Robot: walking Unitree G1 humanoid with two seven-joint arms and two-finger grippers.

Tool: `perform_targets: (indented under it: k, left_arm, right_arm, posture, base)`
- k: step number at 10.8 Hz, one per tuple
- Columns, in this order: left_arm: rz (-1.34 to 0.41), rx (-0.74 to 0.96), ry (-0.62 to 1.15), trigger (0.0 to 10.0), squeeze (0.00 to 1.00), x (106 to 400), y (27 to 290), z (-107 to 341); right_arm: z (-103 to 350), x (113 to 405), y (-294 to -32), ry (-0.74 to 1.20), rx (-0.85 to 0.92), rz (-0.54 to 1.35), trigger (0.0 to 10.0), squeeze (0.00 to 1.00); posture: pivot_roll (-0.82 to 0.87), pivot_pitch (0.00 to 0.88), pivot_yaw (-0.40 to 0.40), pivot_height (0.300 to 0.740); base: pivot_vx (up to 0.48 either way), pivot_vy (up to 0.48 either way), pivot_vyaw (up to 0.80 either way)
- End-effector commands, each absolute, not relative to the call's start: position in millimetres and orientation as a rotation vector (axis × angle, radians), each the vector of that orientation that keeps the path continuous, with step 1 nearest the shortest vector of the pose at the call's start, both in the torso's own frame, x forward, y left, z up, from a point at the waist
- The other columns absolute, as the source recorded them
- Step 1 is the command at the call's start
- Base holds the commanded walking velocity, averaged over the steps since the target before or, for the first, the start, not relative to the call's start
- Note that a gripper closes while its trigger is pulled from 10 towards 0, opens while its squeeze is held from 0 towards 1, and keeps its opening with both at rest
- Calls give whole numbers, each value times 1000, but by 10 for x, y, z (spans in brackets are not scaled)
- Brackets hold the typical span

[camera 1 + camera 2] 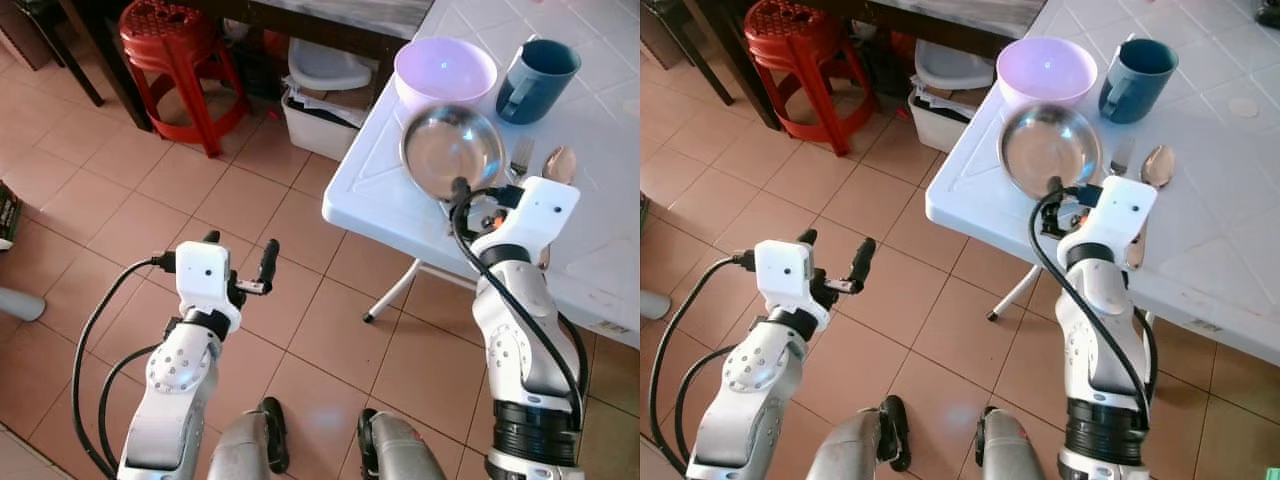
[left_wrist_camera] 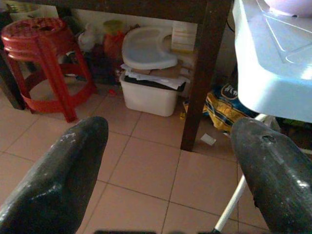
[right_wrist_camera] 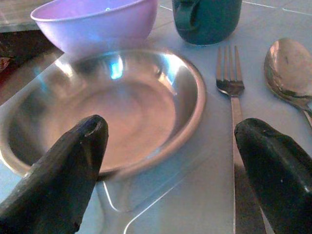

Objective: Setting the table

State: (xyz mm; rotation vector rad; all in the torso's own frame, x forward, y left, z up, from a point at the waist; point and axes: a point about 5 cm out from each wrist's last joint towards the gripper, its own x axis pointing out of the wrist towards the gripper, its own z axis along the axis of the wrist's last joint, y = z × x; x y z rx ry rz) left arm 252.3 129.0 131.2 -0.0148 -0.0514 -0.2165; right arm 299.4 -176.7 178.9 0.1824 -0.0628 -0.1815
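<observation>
Steel plate (image 1: 451,149) is sitting near the corner of the white plastic table (image 1: 380,180), shallow, round, shiny w/ a raised rim; I'm seeing my right gripper (image 3: 170,165) hovering low just at its near edge, fingers spread wide, nothing between them, one fingertip (image 3: 73,161) looking close to the rim but I can't tell if it's touching. Lilac plastic bowl (image 1: 445,68) is sitting right behind the plate; dark teal mug (image 1: 536,78) is standing beside it. Metal fork (image 3: 233,92) and spoon (image 3: 291,68) are lying side by side just rt of the plate. My left gripper (image 1: 240,262) is hanging over the tiled floor (image 1: 150,200), fingers apart, holding nothing; open floor is lying ahead of it. Red plastic stool (image 1: 175,60) and a white bin (image 2: 148,92) are standing beyond, by a dark table leg (image 2: 202,73).
</observation>
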Motion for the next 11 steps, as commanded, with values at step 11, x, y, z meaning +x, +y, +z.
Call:
perform_targets:
  k: [11]
  left_arm:
    - [-244, 23, -32, 10000, 0, 2521, 1320, 1269]
  right_arm:
    - [1769, 3260, -1842, 9, 301, -208, 10000, 0]
  posture:
    - [-41, 272, 53, 740]
  base:
    - [0, 0, 0]
